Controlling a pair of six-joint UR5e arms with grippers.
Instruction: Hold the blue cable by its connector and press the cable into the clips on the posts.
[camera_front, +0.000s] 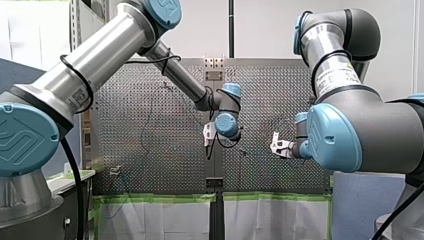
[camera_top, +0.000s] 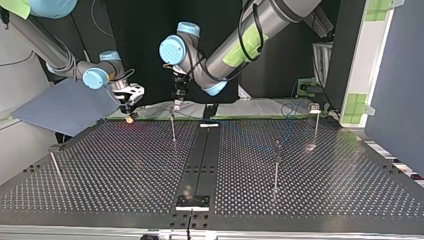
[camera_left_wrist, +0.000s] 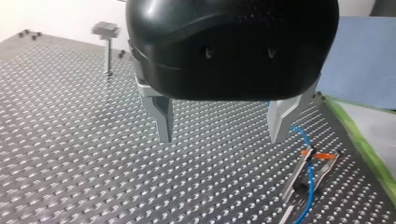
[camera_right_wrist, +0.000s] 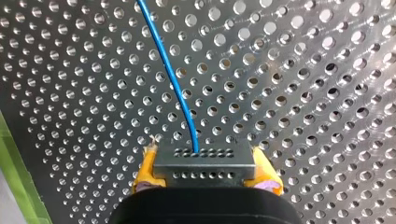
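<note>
Over perforated table (camera_right_wrist: 303, 70), right gripper (camera_right_wrist: 205, 166) clamps connector (camera_right_wrist: 204, 159), blue cable (camera_right_wrist: 174, 84) ahead; left gripper (camera_left_wrist: 220, 137) wide.

Robotics lab: perf. table (camera_top: 125, 165), my left arm (camera_front: 95, 55) + my right arm (camera_front: 360, 125), green tape (camera_front: 160, 198).

Dark grey connector (camera_right_wrist: 204, 165), two rows of small holes on its face, sits pinched between the yellow pads (camera_right_wrist: 145, 170) of my right gripper (camera_right_wrist: 204, 179). The thin blue cable (camera_right_wrist: 175, 84) springs from its top row and curves away. In the left wrist view it passes the orange clip (camera_left_wrist: 312, 152) on a slim metal post (camera_left_wrist: 298, 176).
</note>
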